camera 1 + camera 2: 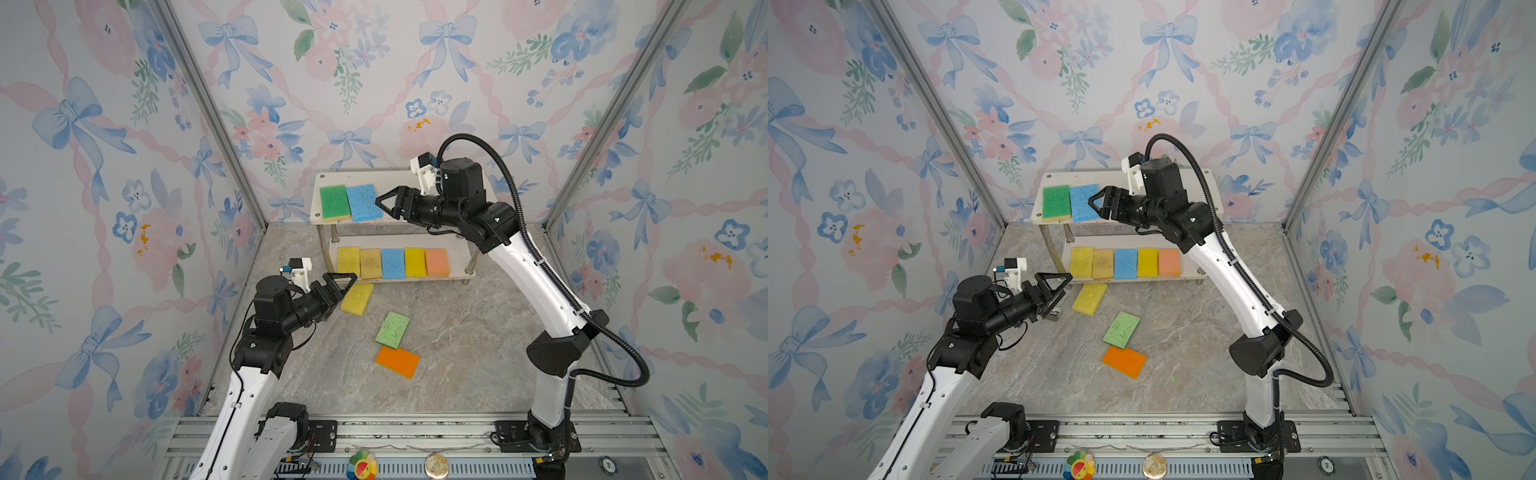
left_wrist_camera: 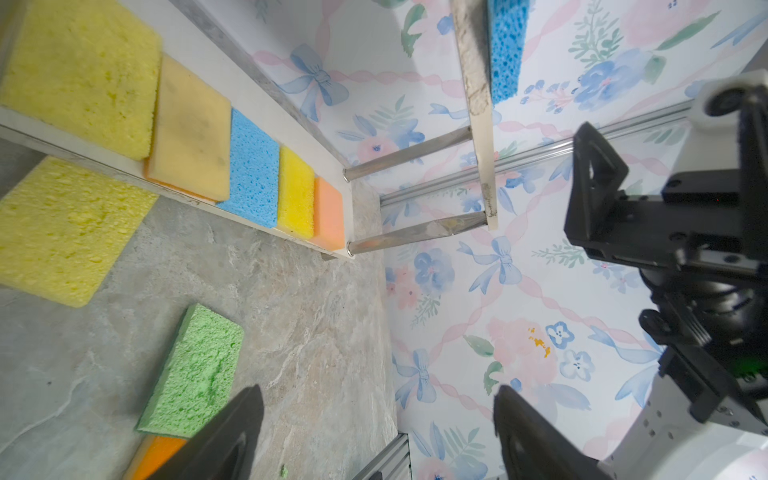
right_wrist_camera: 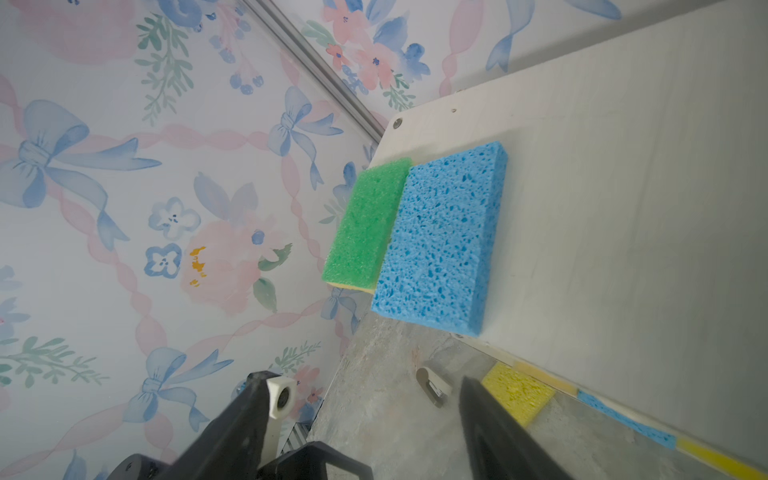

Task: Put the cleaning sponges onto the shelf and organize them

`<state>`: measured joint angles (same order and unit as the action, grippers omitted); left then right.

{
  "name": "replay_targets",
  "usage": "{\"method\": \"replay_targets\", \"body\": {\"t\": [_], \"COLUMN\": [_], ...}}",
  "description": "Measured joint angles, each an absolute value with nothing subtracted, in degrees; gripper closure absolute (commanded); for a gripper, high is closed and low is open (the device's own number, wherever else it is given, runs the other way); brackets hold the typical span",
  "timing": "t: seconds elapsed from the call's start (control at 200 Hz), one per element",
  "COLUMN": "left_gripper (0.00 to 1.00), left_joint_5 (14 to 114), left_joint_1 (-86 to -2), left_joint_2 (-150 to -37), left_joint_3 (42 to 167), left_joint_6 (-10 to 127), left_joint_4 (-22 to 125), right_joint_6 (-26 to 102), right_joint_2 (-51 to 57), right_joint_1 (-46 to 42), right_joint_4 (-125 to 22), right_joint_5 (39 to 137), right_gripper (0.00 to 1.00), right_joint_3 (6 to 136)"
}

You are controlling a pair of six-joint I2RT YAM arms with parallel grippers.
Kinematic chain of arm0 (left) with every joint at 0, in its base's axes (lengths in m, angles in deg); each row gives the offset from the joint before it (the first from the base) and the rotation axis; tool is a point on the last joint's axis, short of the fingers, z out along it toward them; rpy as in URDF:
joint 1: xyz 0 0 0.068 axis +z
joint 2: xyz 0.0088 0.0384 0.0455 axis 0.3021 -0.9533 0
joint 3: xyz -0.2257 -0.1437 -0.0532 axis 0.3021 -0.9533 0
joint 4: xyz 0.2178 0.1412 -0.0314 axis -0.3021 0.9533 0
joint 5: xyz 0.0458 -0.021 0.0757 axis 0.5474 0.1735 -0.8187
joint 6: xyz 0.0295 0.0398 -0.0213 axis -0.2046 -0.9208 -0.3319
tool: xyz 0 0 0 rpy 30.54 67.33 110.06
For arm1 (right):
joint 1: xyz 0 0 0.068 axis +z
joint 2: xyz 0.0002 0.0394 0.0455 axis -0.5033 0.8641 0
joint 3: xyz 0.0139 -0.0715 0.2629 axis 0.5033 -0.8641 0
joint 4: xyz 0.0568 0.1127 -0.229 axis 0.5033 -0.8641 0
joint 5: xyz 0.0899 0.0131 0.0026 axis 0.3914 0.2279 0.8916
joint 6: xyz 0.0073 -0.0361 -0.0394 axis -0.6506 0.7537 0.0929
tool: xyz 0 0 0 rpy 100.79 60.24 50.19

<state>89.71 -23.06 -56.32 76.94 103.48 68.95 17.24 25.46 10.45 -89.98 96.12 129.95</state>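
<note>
Floral bow-patterned wallpaper walls (image 1: 374,62), grey marble-look floor (image 1: 457,332), aluminium corner struts (image 1: 212,112), slotted front rail (image 1: 415,432)

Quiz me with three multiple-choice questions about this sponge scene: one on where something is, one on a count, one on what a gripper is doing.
1. Where does the dark green sponge lie?
A. On the shelf's top board, beside a blue sponge
B. On the table
C. In a gripper

2. How many sponges lie on the shelf's lower board?
A. Three
B. Five
C. Seven

3. What state is the right gripper in?
A. Shut on an orange sponge
B. Open and empty
C. Shut on nothing

Answers:
1 A: both top views show it on the upper tier, right next to the blue one.
2 B: a row of sponges there counts five, side by side.
3 B: the right wrist view shows its fingers apart with nothing between them.
</note>
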Motion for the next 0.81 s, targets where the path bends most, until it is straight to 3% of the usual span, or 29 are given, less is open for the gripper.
{"method": "replay_targets", "body": {"t": [0.245, 0.805], "left_gripper": [0.11, 0.11], "left_joint_5": [87.2, 88.3], "left_joint_1": [-21.7, -18.7], "left_joint_2": [-55.5, -53.6], "left_joint_3": [76.9, 76.4], "left_joint_6": [103.5, 103.4], "left_joint_4": [71.1, 73.5], "right_joint_6": [17.2, 13.8], "right_joint_2": [30.5, 38.6], "right_joint_1": [14.5, 15.0], "right_joint_4": [-91.5, -89.5], "right_joint_5": [99.7, 100.9], "right_gripper": [0.25, 0.25], "right_joint_3": [134.1, 138.1]}}
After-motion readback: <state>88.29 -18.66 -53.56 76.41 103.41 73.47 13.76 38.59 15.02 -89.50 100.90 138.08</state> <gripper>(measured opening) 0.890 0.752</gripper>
